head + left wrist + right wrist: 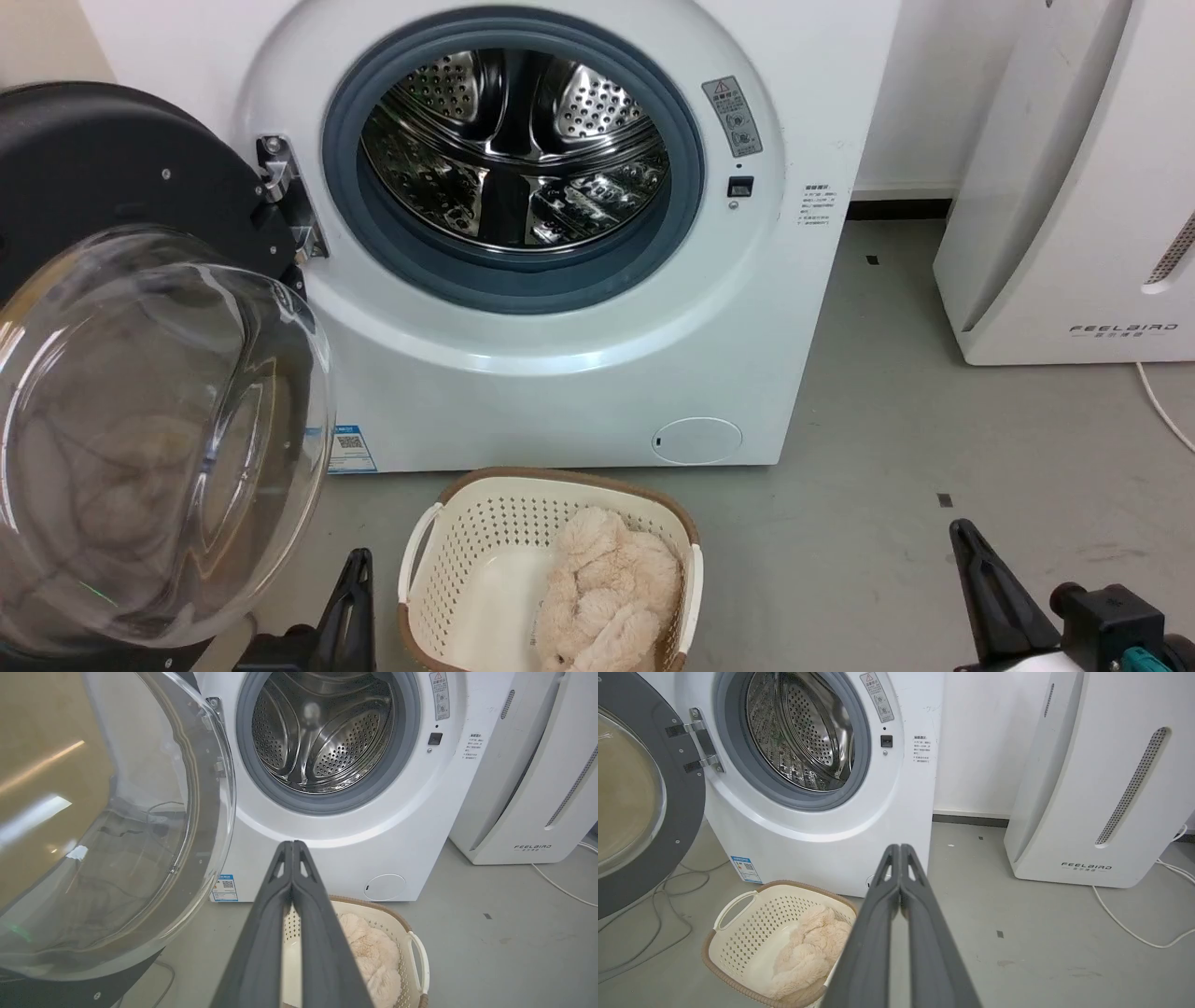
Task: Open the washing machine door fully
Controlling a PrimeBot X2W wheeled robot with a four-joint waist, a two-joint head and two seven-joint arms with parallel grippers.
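Nearest the camera in the head view, the left gripper [353, 583] sits at 7 o'clock and the right gripper [976, 560] at 5 o'clock. Each wrist view shows its own fingers pressed tip to tip, clenched on nothing: the left gripper [293, 847] and the right gripper [900, 849] are both well apart from the door.

At 6 o'clock, just in front of the machine, a perforated cream basket [551, 478] holds a fluffy beige cloth [607, 588].

The washing machine door [140, 373] stands at 9 o'clock, swung wide on its hinge [289, 201], its clear glass bowl bulging toward the camera and its black frame beside the cabinet.

Beyond it, at 12 o'clock, the washing machine [560, 373] shows its grey ring [689, 196] and steel drum [513, 149] wholly uncovered. A white appliance [1074, 187] stands at 2 o'clock.

By my reading the opening is essentially done. Whether the hinge has any travel left, I cannot tell.
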